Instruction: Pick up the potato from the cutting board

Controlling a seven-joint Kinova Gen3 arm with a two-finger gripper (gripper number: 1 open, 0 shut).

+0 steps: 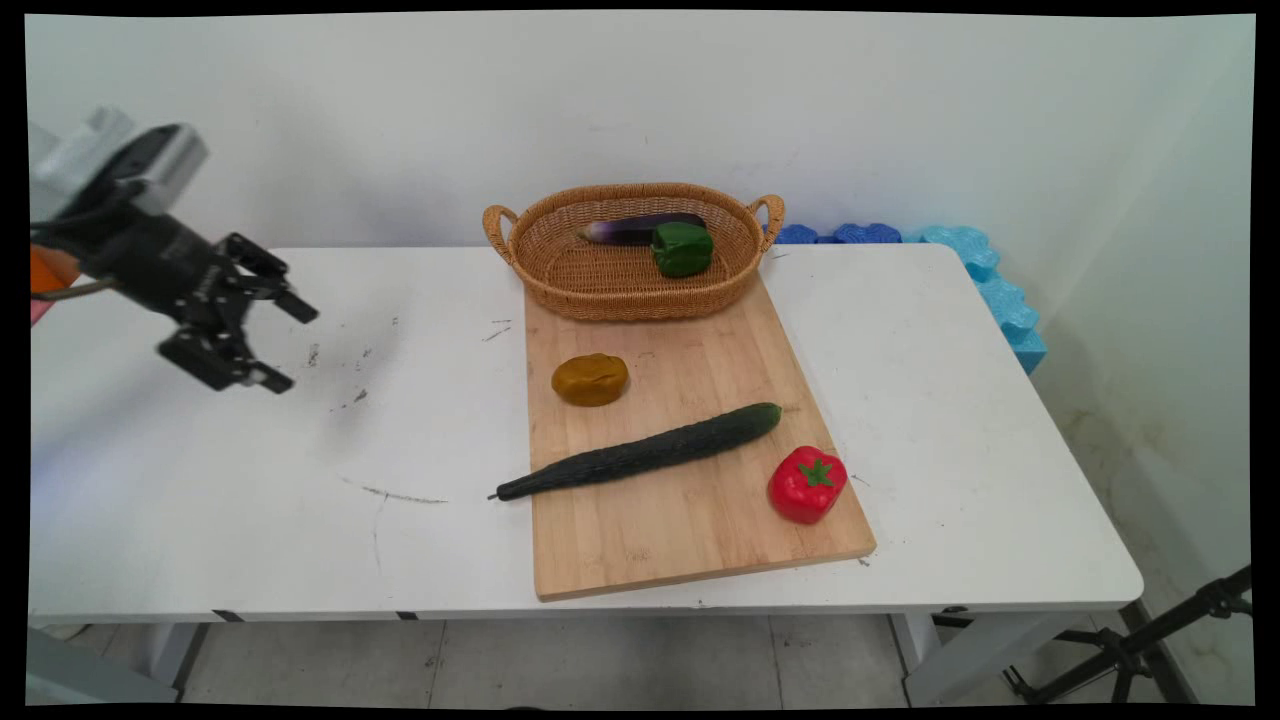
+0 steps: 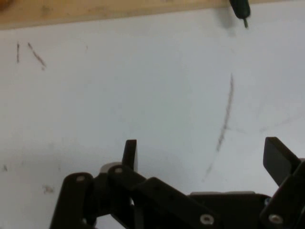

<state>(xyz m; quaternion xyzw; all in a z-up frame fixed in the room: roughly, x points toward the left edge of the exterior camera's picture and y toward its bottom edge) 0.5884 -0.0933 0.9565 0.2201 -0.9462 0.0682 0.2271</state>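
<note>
My black gripper (image 1: 290, 345) hangs open above the left part of the white table (image 1: 300, 480), holding nothing. In the hand view the gripper (image 2: 202, 155) has its fingers wide apart over bare, scuffed tabletop (image 2: 143, 95). To its right lies a wooden cutting board (image 1: 690, 520). On the board rest a brown potato (image 1: 590, 379), a long dark green cucumber (image 1: 640, 455) and a red pepper (image 1: 807, 484). The cucumber's stem tip (image 2: 240, 9) and the board's edge (image 2: 95, 12) show at the top of the hand view.
A wicker basket (image 1: 600, 285) sits at the board's far end, with a green pepper (image 1: 682, 248) and a purple eggplant (image 1: 640, 228) in it. Blue foam pieces (image 1: 985, 280) line the wall at the back right. A tripod leg (image 1: 1150, 640) stands at the lower right.
</note>
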